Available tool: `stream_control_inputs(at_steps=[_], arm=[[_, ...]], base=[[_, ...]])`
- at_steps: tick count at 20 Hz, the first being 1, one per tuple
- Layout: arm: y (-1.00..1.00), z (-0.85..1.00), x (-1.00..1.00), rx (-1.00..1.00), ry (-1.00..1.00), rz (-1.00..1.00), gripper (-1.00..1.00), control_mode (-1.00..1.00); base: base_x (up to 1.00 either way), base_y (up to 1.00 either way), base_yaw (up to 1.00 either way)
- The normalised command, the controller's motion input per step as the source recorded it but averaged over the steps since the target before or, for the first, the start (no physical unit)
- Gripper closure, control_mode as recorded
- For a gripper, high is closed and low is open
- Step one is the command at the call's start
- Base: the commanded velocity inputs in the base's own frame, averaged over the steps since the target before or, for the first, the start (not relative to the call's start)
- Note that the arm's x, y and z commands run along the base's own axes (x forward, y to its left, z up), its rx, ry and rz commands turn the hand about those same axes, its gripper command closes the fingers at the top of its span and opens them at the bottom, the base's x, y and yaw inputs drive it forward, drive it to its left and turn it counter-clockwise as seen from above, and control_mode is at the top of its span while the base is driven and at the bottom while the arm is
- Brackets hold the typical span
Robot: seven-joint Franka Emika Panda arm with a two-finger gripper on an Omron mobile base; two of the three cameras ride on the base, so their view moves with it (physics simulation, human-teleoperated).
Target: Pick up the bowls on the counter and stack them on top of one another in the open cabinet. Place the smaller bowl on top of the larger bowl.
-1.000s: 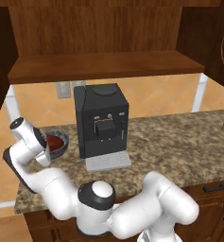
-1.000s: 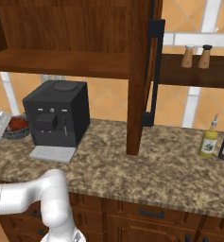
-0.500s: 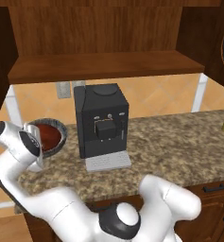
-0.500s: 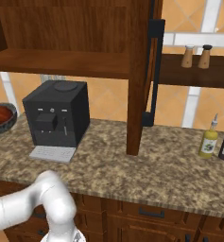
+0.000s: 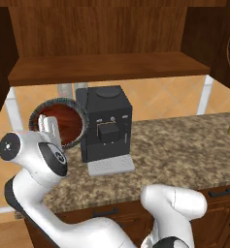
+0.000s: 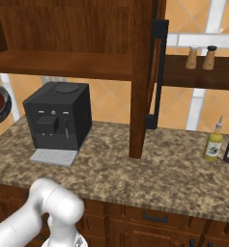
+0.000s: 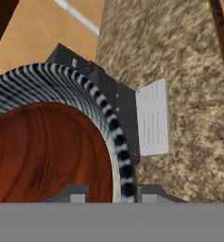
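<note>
The cabinet (image 5: 106,68) fills the top of the left base view. It is dark wood with a panelled back and a wide plank shelf whose front edge crosses the frame about a third of the way down.

Under it the counter (image 5: 184,155), a brown-and-tan speckled stone slab, spans the middle right. A boxy matt-black coffee machine (image 5: 104,123) with a pale drip tray stands on it left of centre.

The bowl (image 5: 63,121) is off the counter, at the middle left of this view and just left of the machine. It is tipped on edge so that its mouth faces the camera. Its inside is glossy red-brown with a wood-like grain, and its rim and outer wall are ribbed in dark and pale stripes. The shelf is still empty, so I take it for the larger one.

The gripper (image 5: 48,127) pinches the bowl's lower-left rim. In the hand view the striped rim runs down between the two tips (image 7: 114,194), one finger inside the bowl and one outside.

What matters for the next move is that the shelf lies above and to the right of the bowl in the left base view. The bowl's top edge hangs just below the plank's front edge, near its left end. I judge that the bowl must rise clear of that edge, travel in over the plank and be turned level before it is let go.
</note>
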Motion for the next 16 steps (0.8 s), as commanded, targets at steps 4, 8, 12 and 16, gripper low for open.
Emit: stream_control_inputs(at_steps=[4, 8, 12, 16], arm=[[-1.0, 0.98, -0.61, 0.07, -0.23, 0.0, 1.0, -1.0], [-1.0, 1.0, -0.52, 0.1, -0.28, 0.0, 1.0, -1.0], [-1.0, 1.0, -0.34, 0.14, -0.28, 0.0, 1.0, -1.0], [-0.92, 0.98, 0.32, 0.22, -0.05, 0.0, 1.0, -1.0]], base=[[0.0, 0.0, 0.0], [0.0, 0.0, 0.0], [0.0, 0.0, 0.0], [0.0, 0.0, 0.0]])
